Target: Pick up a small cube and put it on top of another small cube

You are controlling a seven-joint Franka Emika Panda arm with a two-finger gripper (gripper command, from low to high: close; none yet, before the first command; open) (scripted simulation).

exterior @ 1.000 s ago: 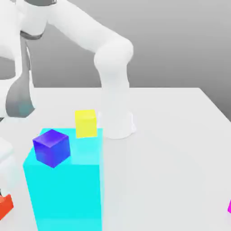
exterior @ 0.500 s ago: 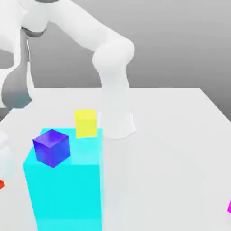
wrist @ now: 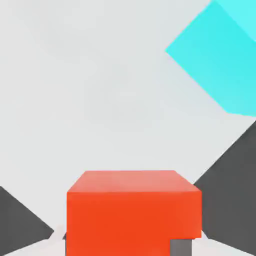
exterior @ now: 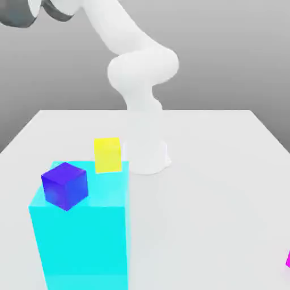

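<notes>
In the hand view the small cube, plain red-orange, sits close in front of the camera. My gripper is shut on it, and a grey finger peeks out at one lower corner of the cube. The cube hangs well above the white table, whose edges show against the dark floor. The big cyan block lies off to one side below. In the exterior view the arm rises from its base and leaves the picture at the top of the exterior view's left.
The cyan block stands at the front of the exterior view's left with a dark blue cube on top. A yellow cube sits behind it, beside the arm's base. A magenta thing shows at the exterior view's right edge.
The hand and the red-orange cube, low at the exterior view's left edge a second ago, have risen out of that view. The arm has swung upward. The blue and yellow cubes stayed put.
</notes>
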